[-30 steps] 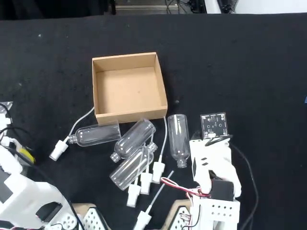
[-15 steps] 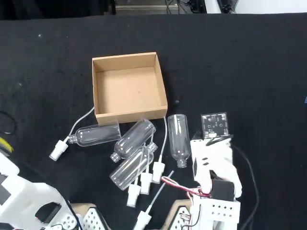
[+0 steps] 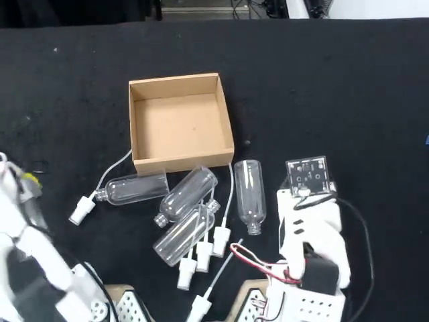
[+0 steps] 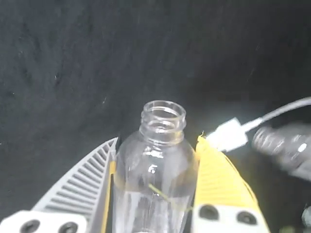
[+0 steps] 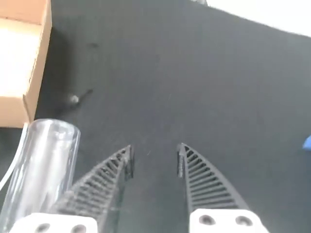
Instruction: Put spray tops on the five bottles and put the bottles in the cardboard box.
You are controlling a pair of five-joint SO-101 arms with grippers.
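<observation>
Lab: black-clothed table (image 3: 348, 87), cables (image 3: 265, 8)

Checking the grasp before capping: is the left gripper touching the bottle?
Touching. In the left wrist view the left gripper grips the bottle, both fingers flat against its sides.

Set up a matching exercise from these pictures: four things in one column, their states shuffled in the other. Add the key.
Things
1. cardboard box
2. left gripper
3. right gripper
4. spray tops

States
A. open, over bare black cloth
B. empty, open side up
C. shut on a capless bottle
D. lying loose on the cloth

Pairs: 1-B, 2-C, 3-A, 4-D
</observation>
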